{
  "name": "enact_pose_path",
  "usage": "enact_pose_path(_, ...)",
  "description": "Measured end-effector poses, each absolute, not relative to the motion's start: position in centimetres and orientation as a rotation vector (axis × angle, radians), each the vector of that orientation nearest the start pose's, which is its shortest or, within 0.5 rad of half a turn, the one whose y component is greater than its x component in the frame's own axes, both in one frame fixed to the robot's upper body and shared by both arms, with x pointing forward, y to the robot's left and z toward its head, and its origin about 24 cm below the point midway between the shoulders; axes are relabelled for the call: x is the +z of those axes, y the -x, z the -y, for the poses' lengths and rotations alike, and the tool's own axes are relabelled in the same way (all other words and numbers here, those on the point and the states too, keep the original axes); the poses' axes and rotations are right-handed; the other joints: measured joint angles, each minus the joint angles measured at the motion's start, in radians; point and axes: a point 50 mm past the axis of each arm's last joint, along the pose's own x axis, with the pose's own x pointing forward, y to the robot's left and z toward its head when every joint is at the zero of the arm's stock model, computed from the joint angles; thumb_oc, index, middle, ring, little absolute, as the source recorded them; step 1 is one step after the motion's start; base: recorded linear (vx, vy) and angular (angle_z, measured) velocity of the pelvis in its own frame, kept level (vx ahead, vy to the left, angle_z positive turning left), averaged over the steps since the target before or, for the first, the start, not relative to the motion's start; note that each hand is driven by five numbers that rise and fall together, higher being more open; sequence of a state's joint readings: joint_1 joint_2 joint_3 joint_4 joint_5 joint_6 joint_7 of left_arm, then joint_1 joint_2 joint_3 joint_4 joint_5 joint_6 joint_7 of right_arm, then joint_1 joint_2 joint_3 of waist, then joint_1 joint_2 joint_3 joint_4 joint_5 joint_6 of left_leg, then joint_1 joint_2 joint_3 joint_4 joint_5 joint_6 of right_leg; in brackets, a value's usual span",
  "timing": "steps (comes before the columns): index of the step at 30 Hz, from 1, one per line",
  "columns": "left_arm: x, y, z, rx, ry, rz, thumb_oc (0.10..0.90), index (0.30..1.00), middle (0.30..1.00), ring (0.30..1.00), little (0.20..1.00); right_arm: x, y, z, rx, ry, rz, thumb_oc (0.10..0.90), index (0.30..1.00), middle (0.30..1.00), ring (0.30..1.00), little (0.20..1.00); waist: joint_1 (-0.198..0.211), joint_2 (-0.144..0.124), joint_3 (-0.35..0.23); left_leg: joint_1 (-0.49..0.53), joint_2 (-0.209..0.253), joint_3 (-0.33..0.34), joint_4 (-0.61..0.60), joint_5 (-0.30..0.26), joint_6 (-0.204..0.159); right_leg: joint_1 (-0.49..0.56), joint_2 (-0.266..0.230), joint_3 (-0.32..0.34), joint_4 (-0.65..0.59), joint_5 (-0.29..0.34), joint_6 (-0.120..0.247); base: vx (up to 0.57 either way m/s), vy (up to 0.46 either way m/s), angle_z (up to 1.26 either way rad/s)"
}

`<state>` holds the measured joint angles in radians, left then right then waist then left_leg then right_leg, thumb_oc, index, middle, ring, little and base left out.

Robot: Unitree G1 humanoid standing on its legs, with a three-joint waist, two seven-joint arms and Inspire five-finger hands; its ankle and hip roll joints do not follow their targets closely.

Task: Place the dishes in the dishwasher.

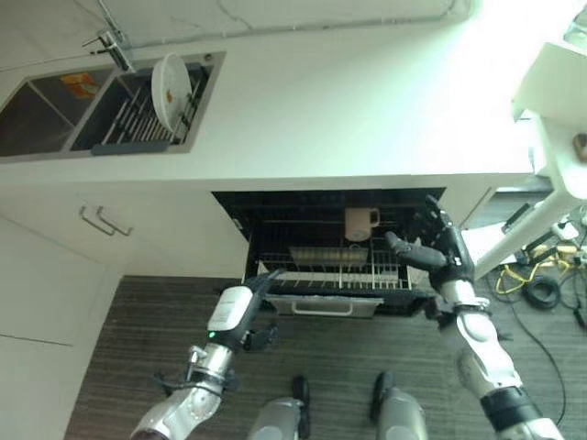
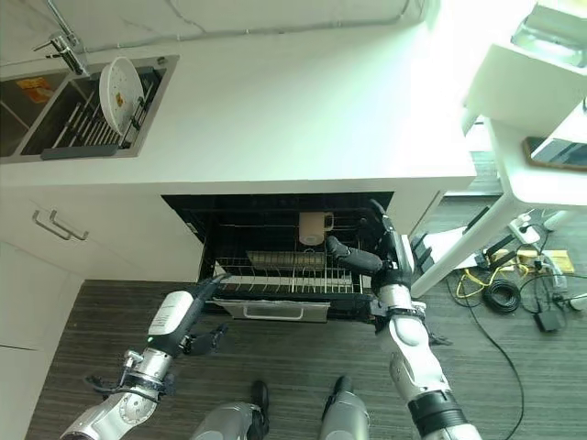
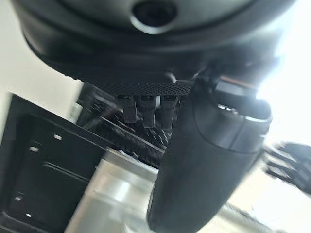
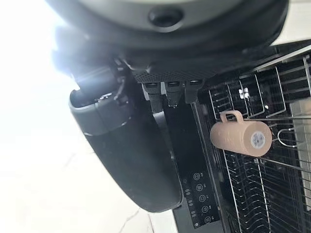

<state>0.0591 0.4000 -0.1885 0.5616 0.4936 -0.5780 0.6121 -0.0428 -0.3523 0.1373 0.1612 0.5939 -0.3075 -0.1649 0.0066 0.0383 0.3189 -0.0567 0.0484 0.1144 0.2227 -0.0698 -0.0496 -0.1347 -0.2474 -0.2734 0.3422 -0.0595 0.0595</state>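
Kitchen: sink (image 1: 55,115), counter (image 1: 348,101), dishwasher (image 1: 326,247)

No legible text, number or brand can be made out on any item. The beige mug (image 4: 241,137) in the dishwasher rack (image 4: 262,189) bears a small round sticker with unreadable print. The dishwasher's control strip (image 4: 200,199) shows a row of round symbols, too small to read.

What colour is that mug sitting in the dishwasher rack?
The mug is a pale peach-beige, seen best in the right wrist view.
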Motion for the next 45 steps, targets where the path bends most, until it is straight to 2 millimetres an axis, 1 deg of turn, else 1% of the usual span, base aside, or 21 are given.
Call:
enact_pose_path(4, -1.2, -19.5, -25.5, 0.47, -0.651, 0.14, 0.8, 0.9, 0.9, 0.9, 0.9, 2.7, -23.7, 20.8, -0.195, -0.312, 0.091, 0.8, 0.9, 0.9, 0.9, 0.9, 0.006, -0.045, -0.05, -0.013, -0.014, 0.007, 0.047, -0.033, 0.024, 0.012, -0.011, 0.015, -0.027, 0.002, 0.022, -0.03, 0.169, -0.08)
enact_pose_path(9, 0.3, -17.7, -29.8, 0.882, -0.461, 0.133, 0.8, 0.9, 0.9, 0.9, 0.9, 1.6, -21.4, 22.7, -0.329, -0.369, 0.106, 0.8, 0.9, 0.9, 0.9, 0.9, 0.009, -0.037, -0.119, -0.07, -0.056, -0.008, 0.131, -0.076, 0.095, 0.053, -0.017, 0.012, -0.149, 0.036, 0.058, -0.03, 0.138, 0.14)
enact_pose_path(11, -0.6, -15.8, -30.8, 1.021, -0.439, 0.056, 0.8, 0.9, 0.9, 0.9, 0.9, 1.7, -21.5, 22.6, -0.309, -0.373, 0.11, 0.8, 0.9, 0.9, 0.9, 0.9, 0.004, -0.007, -0.121, -0.069, -0.025, -0.009, 0.117, -0.058, 0.1, 0.042, 0.06, 0.022, -0.021, -0.029, 0.08, -0.04, 0.015, -0.05)
enact_pose_path(14, -1.7, -14.4, -31.7, 1.083, -0.464, -0.025, 0.8, 0.9, 0.9, 0.9, 0.9, 2.0, -21.5, 22.8, -0.265, -0.37, 0.121, 0.8, 0.9, 0.9, 0.9, 0.9, 0.002, -0.026, -0.129, -0.061, -0.044, -0.01, 0.049, -0.011, 0.096, 0.041, 0.216, 0.068, 0.083, -0.124, 0.031, -0.01, -0.041, 0.05)
enact_pose_path(15, -2.3, -13.8, -31.8, 1.086, -0.481, -0.063, 0.8, 0.9, 0.9, 0.9, 0.9, 2.3, -21.7, 23.0, -0.245, -0.369, 0.135, 0.8, 0.9, 0.9, 0.9, 0.9, 0.005, -0.043, -0.135, -0.062, -0.066, 0.005, 0.034, -0.003, 0.094, 0.05, 0.228, 0.062, 0.059, -0.141, -0.003, 0.0, -0.071, -0.18)
enact_pose_path(16, -3.3, -13.5, -31.8, 1.07, -0.503, -0.139, 0.8, 0.9, 0.9, 0.9, 0.9, 2.7, -21.9, 23.5, -0.232, -0.363, 0.159, 0.8, 0.9, 0.9, 0.9, 0.9, 0.0, -0.046, -0.136, -0.064, -0.09, 0.009, 0.027, 0.0, 0.097, 0.069, 0.22, 0.073, 0.009, -0.168, -0.047, 0.0, -0.05, -0.09)
enact_pose_path(18, -5.5, -13.2, -31.6, 0.976, -0.53, -0.305, 0.8, 0.9, 0.9, 0.9, 0.9, 2.9, -21.9, 24.7, -0.235, -0.374, 0.165, 0.8, 0.9, 0.9, 0.9, 0.9, -0.009, -0.014, -0.135, -0.057, -0.105, 0.006, -0.009, 0.017, 0.091, 0.07, 0.212, 0.065, 0.0, -0.161, -0.069, 0.06, -0.024, 0.08)
enact_pose_path(21, -8.1, -12.5, -30.4, 0.791, -0.541, -0.527, 0.8, 0.9, 0.9, 0.9, 0.9, 3.1, -21.5, 25.7, -0.225, -0.361, 0.174, 0.8, 0.9, 0.9, 0.9, 0.9, -0.006, -0.009, -0.134, -0.024, -0.129, 0.009, -0.087, 0.05, 0.038, 0.069, 0.193, 0.072, 0.022, -0.166, -0.086, 0.02, 0.056, 0.02)
enact_pose_path(22, -9.2, -12.3, -29.6, 0.683, -0.522, -0.612, 0.8, 0.9, 0.9, 0.9, 0.9, 3.5, -21.7, 26.0, -0.226, -0.35, 0.191, 0.8, 0.9, 0.9, 0.9, 0.9, 0.0, -0.03, -0.119, -0.039, -0.138, 0.013, -0.057, 0.054, -0.032, 0.053, 0.166, 0.076, 0.036, -0.164, -0.119, -0.03, 0.171, 0.1)
enact_pose_path(23, -9.9, -12.5, -28.9, 0.614, -0.515, -0.661, 0.8, 0.9, 0.9, 0.9, 0.9, 4.0, -22.2, 26.0, -0.219, -0.348, 0.21, 0.8, 0.9, 0.9, 0.9, 0.9, -0.004, -0.039, -0.104, -0.073, -0.141, 0.013, 0.017, 0.045, -0.016, 0.049, 0.142, 0.068, 0.044, -0.16, -0.117, 0.0, 0.262, 0.09)
enact_pose_path(24, -10.9, -12.4, -28.2, 0.532, -0.504, -0.735, 0.8, 0.9, 0.9, 0.9, 0.9, 4.3, -22.5, 25.9, -0.218, -0.356, 0.224, 0.8, 0.9, 0.9, 0.9, 0.9, -0.005, -0.063, -0.082, -0.114, -0.12, 0.006, 0.108, 0.009, 0.023, 0.054, 0.118, 0.07, 0.044, -0.154, -0.112, 0.05, 0.491, 0.12)
enact_pose_path(25, -12.4, -11.5, -27.1, 0.447, -0.478, -0.83, 0.8, 0.9, 0.9, 0.9, 0.9, 5.0, -23.1, 25.8, -0.209, -0.359, 0.254, 0.8, 0.9, 0.9, 0.9, 0.9, -0.011, -0.075, -0.075, -0.115, -0.041, 0.0, 0.11, 0.004, 0.01, 0.055, 0.104, 0.074, 0.036, -0.141, -0.093, 0.08, 0.548, 0.11)
enact_pose_path(28, -14.7, -10.6, -24.0, 0.212, -0.4, -1.006, 0.8, 0.9, 0.9, 0.9, 0.9, 7.4, -24.6, 25.9, -0.168, -0.327, 0.332, 0.8, 0.9, 0.9, 0.9, 0.9, -0.032, -0.027, -0.057, -0.105, 0.118, -0.108, 0.056, 0.014, -0.022, 0.035, 0.1, 0.122, 0.06, -0.153, -0.056, 0.12, 0.622, -0.18)
enact_pose_path(31, -15.7, -10.1, -22.7, 0.112, -0.373, -1.114, 0.8, 0.9, 0.9, 0.9, 0.9, 9.3, -24.3, 27.2, -0.167, -0.267, 0.362, 0.8, 0.9, 0.9, 0.9, 0.9, -0.072, 0.023, -0.064, -0.099, 0.154, -0.043, 0.087, -0.005, -0.024, 0.04, 0.031, 0.123, 0.078, -0.162, 0.028, 0.13, 0.457, -0.09)
enact_pose_path(32, -15.8, -9.8, -22.6, 0.098, -0.367, -1.129, 0.8, 0.9, 0.9, 0.9, 0.9, 9.9, -24.0, 27.5, -0.183, -0.266, 0.385, 0.8, 0.9, 0.9, 0.9, 0.9, -0.085, 0.035, -0.069, -0.098, 0.142, -0.004, 0.098, -0.01, -0.009, 0.05, 0.012, 0.126, 0.079, -0.161, 0.058, 0.08, 0.203, 0.33)
enact_pose_path(33, -15.7, -9.8, -22.9, 0.093, -0.365, -1.138, 0.8, 0.9, 0.9, 0.9, 0.9, 10.1, -23.5, 27.8, -0.213, -0.284, 0.408, 0.8, 0.9, 0.9, 0.9, 0.9, -0.099, 0.028, -0.072, -0.087, 0.099, 0.008, 0.091, -0.007, -0.051, 0.06, -0.029, 0.139, 0.073, -0.147, 0.094, 0.12, 0.279, 0.18)
enact_pose_path(35, -15.3, -10.5, -23.9, 0.099, -0.382, -1.124, 0.8, 0.9, 0.9, 0.9, 0.9, 9.8, -23.4, 27.3, -0.225, -0.312, 0.401, 0.8, 0.9, 0.9, 0.9, 0.9, -0.095, -0.02, -0.071, -0.08, 0.019, 0.03, 0.092, -0.024, 0.001, 0.078, -0.091, 0.174, 0.009, -0.099, 0.074, 0.15, 0.341, 0.08)
enact_pose_path(38, -15.4, -10.7, -24.2, 0.185, -0.266, -1.174, 0.8, 0.9, 0.9, 0.9, 0.9, 9.3, -23.6, 25.0, -0.225, -0.357, 0.399, 0.8, 0.9, 0.9, 0.9, 0.9, -0.062, -0.048, -0.068, -0.075, -0.031, 0.044, 0.129, -0.078, 0.067, 0.106, -0.132, 0.185, -0.023, 0.048, 0.072, 0.13, 0.299, 0.04)
enact_pose_path(41, -15.6, -10.0, -24.2, 0.19, -0.196, -1.207, 0.8, 0.9, 0.9, 0.9, 0.9, 10.3, -24.0, 23.1, -0.178, -0.368, 0.437, 0.8, 0.9, 0.9, 0.9, 0.9, -0.03, -0.049, -0.07, -0.075, -0.009, 0.084, 0.14, -0.105, 0.113, 0.098, -0.128, 0.108, -0.071, 0.203, 0.061, 0.06, 0.2, -0.29)
enact_pose_path(43, -15.7, -9.0, -24.4, 0.196, -0.171, -1.24, 0.8, 0.9, 0.9, 0.9, 0.9, 10.9, -24.4, 22.3, -0.15, -0.353, 0.454, 0.8, 0.9, 0.9, 0.9, 0.9, -0.017, -0.051, -0.07, -0.081, 0.011, 0.103, 0.129, -0.103, 0.133, 0.047, -0.057, 0.057, 0.025, 0.097, 0.083, 0.07, 0.121, -0.51)
enact_pose_path(45, -15.9, -8.6, -24.2, 0.193, -0.127, -1.252, 0.8, 0.9, 0.9, 0.9, 0.9, 11.5, -24.3, 22.2, -0.136, -0.335, 0.476, 0.8, 0.9, 0.9, 0.9, 0.9, -0.027, -0.052, -0.069, -0.062, -0.003, 0.104, 0.058, -0.073, 0.148, 0.021, 0.081, 0.06, 0.096, -0.048, 0.068, 0.09, 0.064, -0.03)
